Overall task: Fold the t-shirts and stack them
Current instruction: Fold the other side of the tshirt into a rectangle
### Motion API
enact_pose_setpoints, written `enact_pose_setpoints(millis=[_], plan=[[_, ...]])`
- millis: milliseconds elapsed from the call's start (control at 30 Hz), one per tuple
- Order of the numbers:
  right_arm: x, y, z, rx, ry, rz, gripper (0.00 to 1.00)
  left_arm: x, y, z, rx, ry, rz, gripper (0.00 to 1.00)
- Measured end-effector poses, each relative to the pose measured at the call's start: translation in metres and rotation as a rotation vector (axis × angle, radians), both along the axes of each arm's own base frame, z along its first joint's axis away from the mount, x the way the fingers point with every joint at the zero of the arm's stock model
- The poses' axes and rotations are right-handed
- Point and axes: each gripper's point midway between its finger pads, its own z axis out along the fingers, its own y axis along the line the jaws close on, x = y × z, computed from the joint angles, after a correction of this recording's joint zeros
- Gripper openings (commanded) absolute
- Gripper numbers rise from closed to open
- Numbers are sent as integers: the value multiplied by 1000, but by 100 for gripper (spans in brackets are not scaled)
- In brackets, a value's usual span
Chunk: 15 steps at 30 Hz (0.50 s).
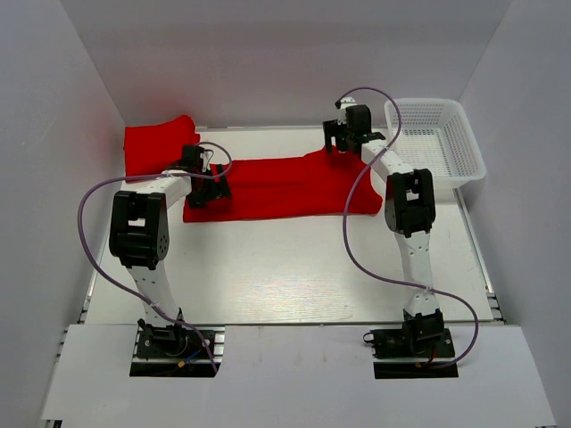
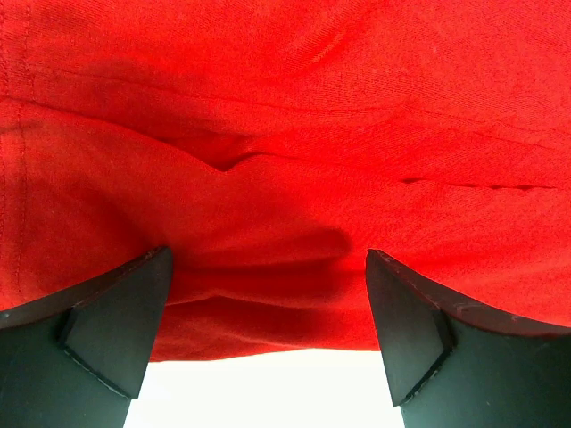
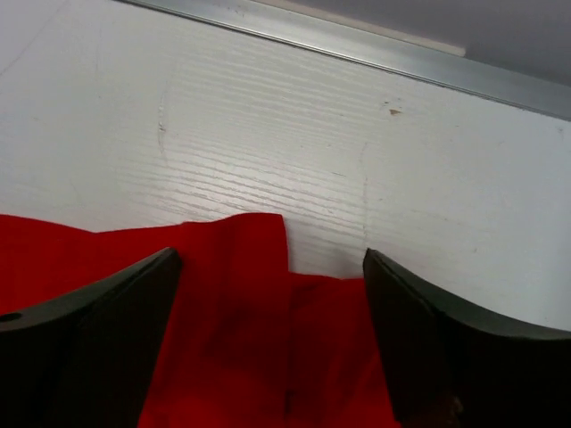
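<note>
A red t-shirt (image 1: 285,185) lies spread across the middle of the table, partly folded lengthwise. A second red t-shirt (image 1: 159,144) lies folded at the back left. My left gripper (image 1: 207,189) is open over the spread shirt's left end; its wrist view shows wrinkled red cloth (image 2: 285,160) between the fingers (image 2: 116,321) and the shirt's edge over the table. My right gripper (image 1: 342,143) is open over the shirt's far right corner (image 3: 259,303), which lies between its fingers (image 3: 428,339).
A white mesh basket (image 1: 437,138) stands at the back right. A metal rail (image 3: 357,45) runs along the table's far edge. Grey walls close in the left, back and right sides. Purple cables loop off both arms.
</note>
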Motion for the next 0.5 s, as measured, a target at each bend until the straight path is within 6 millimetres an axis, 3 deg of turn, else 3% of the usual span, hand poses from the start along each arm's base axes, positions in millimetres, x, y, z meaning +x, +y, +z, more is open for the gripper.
enact_pose_setpoints(millis=[233, 333, 500], plan=[[-4, -6, 12, -23, -10, -15, 90, -5, 0, 3, 2, 30, 0, 100], [-26, -8, 33, -8, 3, -8, 90, -3, 0, 10, 0, 34, -2, 100], [-88, -5, 75, 88, 28, 26, 90, 28, -2, 43, -1, -65, -14, 100]])
